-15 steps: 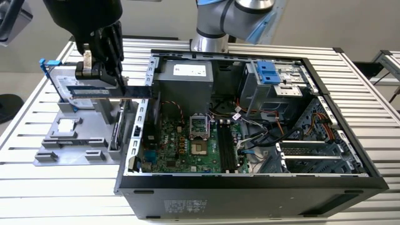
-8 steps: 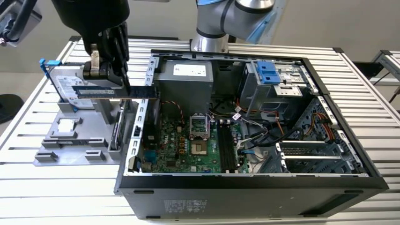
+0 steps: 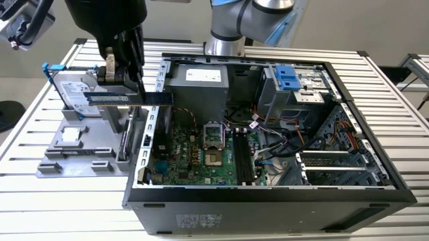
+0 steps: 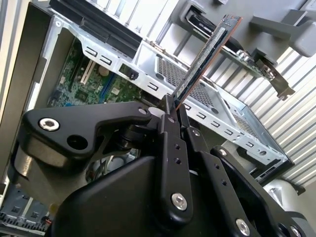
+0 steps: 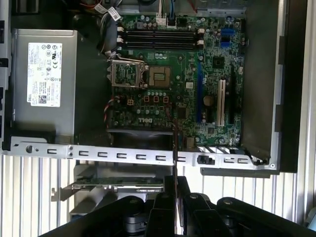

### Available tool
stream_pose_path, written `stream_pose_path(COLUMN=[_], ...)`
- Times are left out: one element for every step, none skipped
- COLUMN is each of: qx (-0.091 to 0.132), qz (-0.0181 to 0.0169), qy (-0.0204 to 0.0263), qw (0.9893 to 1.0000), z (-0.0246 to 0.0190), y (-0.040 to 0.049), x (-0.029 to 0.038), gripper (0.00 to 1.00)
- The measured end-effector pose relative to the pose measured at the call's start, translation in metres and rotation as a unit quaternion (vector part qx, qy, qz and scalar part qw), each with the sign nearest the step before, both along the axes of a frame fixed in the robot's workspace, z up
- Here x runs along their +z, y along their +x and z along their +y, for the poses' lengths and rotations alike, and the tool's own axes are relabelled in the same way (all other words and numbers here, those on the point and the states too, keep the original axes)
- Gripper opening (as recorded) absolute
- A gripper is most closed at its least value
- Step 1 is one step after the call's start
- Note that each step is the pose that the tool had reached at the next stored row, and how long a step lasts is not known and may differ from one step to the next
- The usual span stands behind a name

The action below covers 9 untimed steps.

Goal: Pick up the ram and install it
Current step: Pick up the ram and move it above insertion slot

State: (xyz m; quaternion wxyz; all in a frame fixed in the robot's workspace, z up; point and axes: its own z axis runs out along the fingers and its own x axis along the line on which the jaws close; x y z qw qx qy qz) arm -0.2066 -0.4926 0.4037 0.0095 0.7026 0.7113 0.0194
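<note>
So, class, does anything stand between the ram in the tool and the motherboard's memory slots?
The tool holds the ram over the case's metal rail, which lies between it and the memory slots. The slots look empty and uncovered; loose cables lie beside them.

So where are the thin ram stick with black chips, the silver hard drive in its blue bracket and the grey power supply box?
thin dark ram stick (image 3: 157, 98), exterior view, its free end.
silver hard drive (image 3: 70, 92), exterior view, its flat face.
grey power supply box (image 5: 44, 74), first wrist view, its white label.
</note>
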Motion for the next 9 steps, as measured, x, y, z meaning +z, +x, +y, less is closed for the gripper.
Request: stream_pose_path(qx=[0.000, 0.000, 0.000, 0.000, 0.000, 0.000, 0.000, 0.000, 0.000], qz=[0.0000, 0.0000, 0.0000, 0.0000, 0.0000, 0.0000, 0.0000, 0.0000, 0.0000], qy=[0.0000, -0.0001, -0.0001, 0.0000, -0.0001, -0.0001, -0.0001, 0.0000, -0.0001], qw=[1.0000, 1.0000, 1.0000, 1.0000, 1.0000, 1.0000, 1.0000, 1.0000, 1.0000], z=[0.0000, 0.0000, 0.0000, 0.0000, 0.0000, 0.0000, 0.0000, 0.0000, 0.0000], y=[0.0011, 0.0021, 0.0032, 0.0043, 0.0052, 0.0064, 0.0074, 0.0084, 0.0094], x=[0.0000, 0.0001, 0.0001, 0.0001, 0.0001, 0.0001, 0.0001, 0.0001, 0.0001], gripper=[0.00, 0.00, 0.00, 0.00, 0.00, 0.00, 0.00, 0.00, 0.00])
